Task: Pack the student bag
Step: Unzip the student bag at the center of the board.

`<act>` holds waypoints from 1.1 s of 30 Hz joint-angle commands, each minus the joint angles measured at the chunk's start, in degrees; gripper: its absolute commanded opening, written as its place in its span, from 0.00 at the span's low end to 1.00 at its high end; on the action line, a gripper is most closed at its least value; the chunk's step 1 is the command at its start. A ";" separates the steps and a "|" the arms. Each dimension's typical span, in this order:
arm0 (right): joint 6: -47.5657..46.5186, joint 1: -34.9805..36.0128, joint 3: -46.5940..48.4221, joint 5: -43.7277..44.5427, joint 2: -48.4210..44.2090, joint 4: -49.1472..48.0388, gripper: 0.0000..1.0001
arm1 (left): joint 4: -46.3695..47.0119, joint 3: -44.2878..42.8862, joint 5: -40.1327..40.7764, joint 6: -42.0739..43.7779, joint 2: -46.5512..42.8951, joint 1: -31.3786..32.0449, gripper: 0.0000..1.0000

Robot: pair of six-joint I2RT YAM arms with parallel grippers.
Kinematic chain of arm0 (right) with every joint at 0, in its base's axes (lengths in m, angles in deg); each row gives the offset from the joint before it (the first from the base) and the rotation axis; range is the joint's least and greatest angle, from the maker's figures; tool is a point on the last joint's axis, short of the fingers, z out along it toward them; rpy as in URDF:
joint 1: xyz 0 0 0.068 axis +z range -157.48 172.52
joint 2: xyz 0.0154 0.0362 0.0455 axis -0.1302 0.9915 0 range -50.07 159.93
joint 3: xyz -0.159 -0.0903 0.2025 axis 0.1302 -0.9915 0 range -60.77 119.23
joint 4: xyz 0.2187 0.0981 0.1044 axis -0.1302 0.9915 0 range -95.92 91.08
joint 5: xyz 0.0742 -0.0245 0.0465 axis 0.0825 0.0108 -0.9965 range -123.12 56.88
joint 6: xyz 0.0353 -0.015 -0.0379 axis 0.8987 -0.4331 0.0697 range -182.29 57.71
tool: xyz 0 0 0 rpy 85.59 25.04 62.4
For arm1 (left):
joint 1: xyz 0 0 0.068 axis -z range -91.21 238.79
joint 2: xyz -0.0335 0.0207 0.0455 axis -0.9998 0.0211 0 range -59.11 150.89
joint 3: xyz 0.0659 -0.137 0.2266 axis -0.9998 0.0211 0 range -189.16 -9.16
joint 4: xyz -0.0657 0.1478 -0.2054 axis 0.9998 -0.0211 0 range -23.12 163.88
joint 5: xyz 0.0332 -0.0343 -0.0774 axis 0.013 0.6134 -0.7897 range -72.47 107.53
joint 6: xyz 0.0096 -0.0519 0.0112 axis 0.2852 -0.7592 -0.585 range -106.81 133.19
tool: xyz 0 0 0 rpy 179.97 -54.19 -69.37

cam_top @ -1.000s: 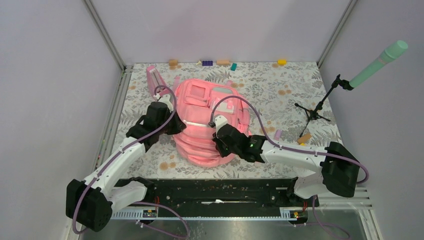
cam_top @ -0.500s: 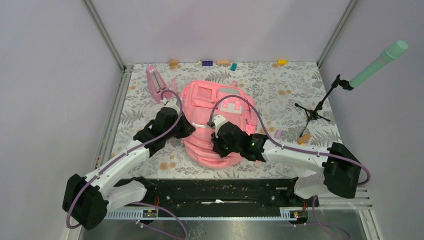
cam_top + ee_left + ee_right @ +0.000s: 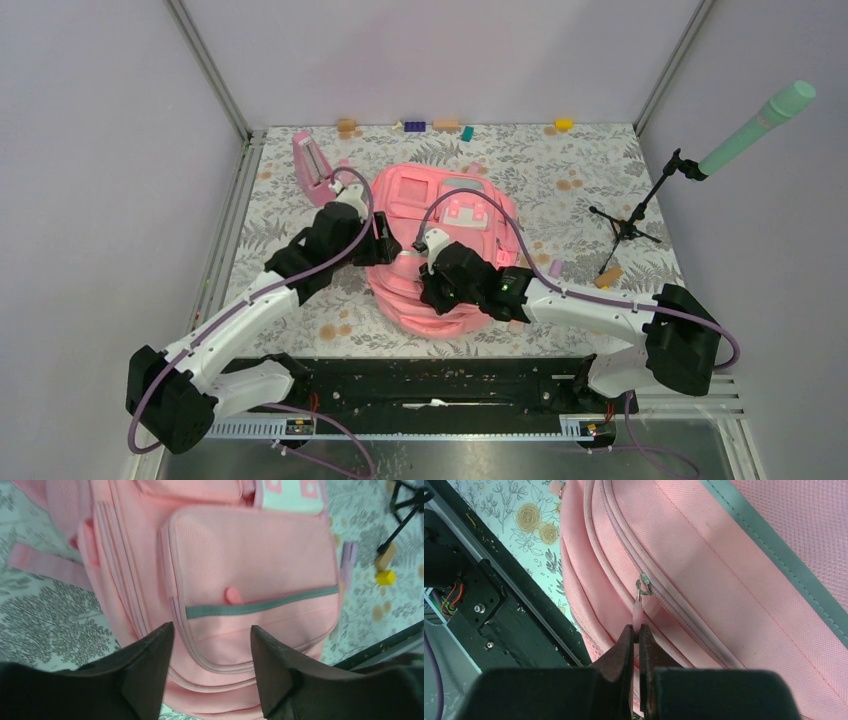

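The student bag [image 3: 445,250], large, soft and pink, lies flat on the flowered table with its front pockets up. In the left wrist view the student bag [image 3: 250,555] shows a mesh pocket with a grey strip. My left gripper [image 3: 385,245] hangs over its left side. That left gripper [image 3: 210,645] is open, with nothing between the fingers. My right gripper [image 3: 432,290] is at the bag's near edge. In its wrist view the right gripper [image 3: 639,630] is shut on the pink zipper pull [image 3: 638,612] of a closed zip on the bag [image 3: 734,580].
A small pink triangular stand [image 3: 310,160] sits just left of the bag's far end. A black tripod with a green microphone [image 3: 640,215] stands at the right. Small coloured blocks [image 3: 415,126] line the back wall. The black rail [image 3: 430,385] runs along the near edge.
My left gripper has opened and moved right and a little forward over the bag. The bag has shifted slightly to the right. My right gripper stays shut on the zipper pull.
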 commanded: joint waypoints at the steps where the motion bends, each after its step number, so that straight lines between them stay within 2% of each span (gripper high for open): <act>1: 0.93 0.36 -0.40 -2.70 -1.38 -3.45 0.00 | -2.99 -7.64 0.77 7.94 1.26 -3.21 0.61; 6: 1.50 0.32 -1.15 -2.80 -1.80 -3.45 0.00 | -3.70 -12.61 -5.49 10.84 8.10 -7.83 0.62; 11: 1.92 0.31 -2.10 -2.67 -3.09 -3.41 0.00 | -3.65 -17.23 -12.31 11.14 15.58 -10.40 0.56; 18: 2.61 0.33 -2.94 -2.62 -3.50 -3.50 0.00 | -4.69 -20.63 -16.95 11.95 23.09 -12.18 0.46; 20: 2.81 0.32 -3.21 -2.65 -3.49 -3.78 0.00 | -4.67 -21.10 -17.98 12.28 24.25 -12.32 0.39; 27: 3.24 0.36 -2.75 -2.61 -3.38 -3.71 0.00 | -3.75 -20.23 -20.94 12.03 25.60 -12.33 0.00; 33: 3.73 2.12 0.62 0.42 -1.79 -1.93 0.00 | 0.04 -17.01 -21.59 9.70 23.61 -12.33 0.00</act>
